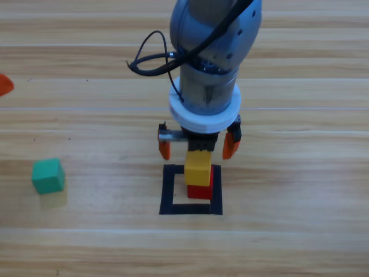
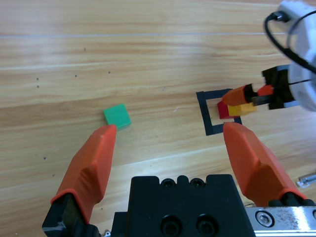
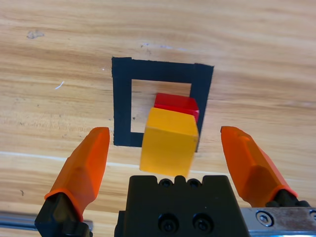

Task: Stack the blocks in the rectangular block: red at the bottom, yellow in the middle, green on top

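The yellow cube rests on the red cube inside the black tape square; the stack stands toward the square's right side. My right gripper hovers just behind the stack, open, its orange jaws spread on either side of the yellow cube without touching it. The red cube peeks out beyond the yellow one, within the tape outline. The green cube lies alone on the wood at the left. My left gripper is open, with the green cube a little ahead of its left jaw.
An orange jaw tip of the left arm shows at the picture's left edge. The right arm's grey body comes down over the table's middle. Bare wood lies between the green cube and the tape square.
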Robot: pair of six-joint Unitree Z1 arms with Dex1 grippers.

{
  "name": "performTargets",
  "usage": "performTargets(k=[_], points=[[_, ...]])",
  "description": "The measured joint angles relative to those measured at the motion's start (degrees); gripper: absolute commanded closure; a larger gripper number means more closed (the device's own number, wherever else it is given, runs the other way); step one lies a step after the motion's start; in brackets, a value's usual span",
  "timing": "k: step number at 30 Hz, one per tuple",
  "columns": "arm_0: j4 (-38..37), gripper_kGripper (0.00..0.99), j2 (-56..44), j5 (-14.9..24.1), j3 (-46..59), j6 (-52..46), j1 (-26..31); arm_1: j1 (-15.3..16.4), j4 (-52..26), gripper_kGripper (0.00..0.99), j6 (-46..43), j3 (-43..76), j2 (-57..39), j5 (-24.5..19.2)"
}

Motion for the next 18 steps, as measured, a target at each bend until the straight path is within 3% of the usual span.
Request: performTargets(k=[3, 6, 11, 13, 18], points=[[0.00, 0.056, 5.36, -1.14, -1.35, -3.08, 1.50, 0.14, 0.00, 0.000, -2.54, 1.96, -5.15, -2.45], [-0.01, 0.056, 12.94, -6.02, -3.78, -5.25, 4.86, 0.22, -3.17, 0.000, -6.69, 9.13, -15.25, -3.58], [-0.14, 0.056, 23.31, -11.35, -4.46, -6.99, 10.36, -0.15, -34.37, 0.000, -15.27, 48.53, -39.55, -1.32], [-0.14, 0.056, 26.23, -13.17, -4.55, -6.98, 12.95, -0.22, -38.97, 0.000, -19.07, 57.48, -46.75, -1.29], [-0.07, 0.054, 33.57, -14.24, -7.08, -6.41, 17.99, -0.63, -43.46, 0.000, -24.85, 66.99, -58.65, -1.93]])
